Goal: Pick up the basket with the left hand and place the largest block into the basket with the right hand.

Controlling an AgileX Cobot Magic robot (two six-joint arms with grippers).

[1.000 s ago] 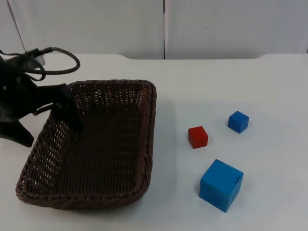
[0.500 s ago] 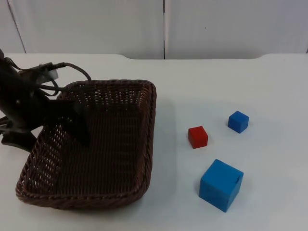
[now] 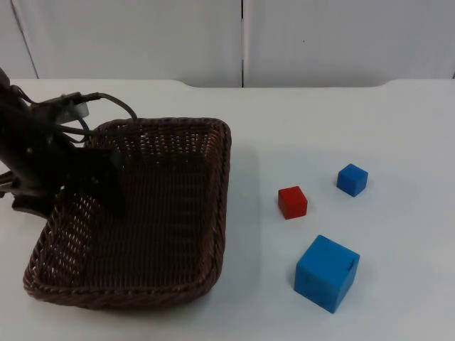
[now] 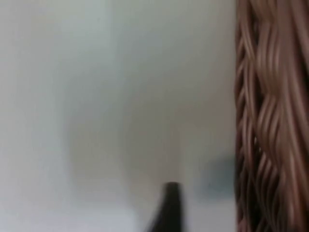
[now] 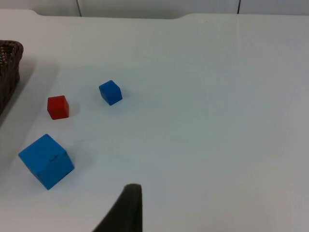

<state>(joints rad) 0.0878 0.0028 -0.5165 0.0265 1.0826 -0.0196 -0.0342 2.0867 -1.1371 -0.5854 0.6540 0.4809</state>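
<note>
1 basket [image 3: 163, 213], L gripper [image 3: 71, 195] spread astride its left rim. 3 blocks well off to its right: big blue block [image 3: 326, 273], small blue block [image 3: 352, 179], red block [image 3: 292, 202]. R gripper: can't tell its state.

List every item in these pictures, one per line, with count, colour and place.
basket: one, dark brown wicker, on the table's left side.
large block: one, blue, near the front edge, right of the basket.
red block: one, red, between basket and small blue block.
small block: one, blue, behind and right of the red one.
table: one, white.
partition wall: one, grey, behind the table.
left tool: one, black, straddling the basket's left rim.
right tool: one, black, above bare table, waiting.
</note>
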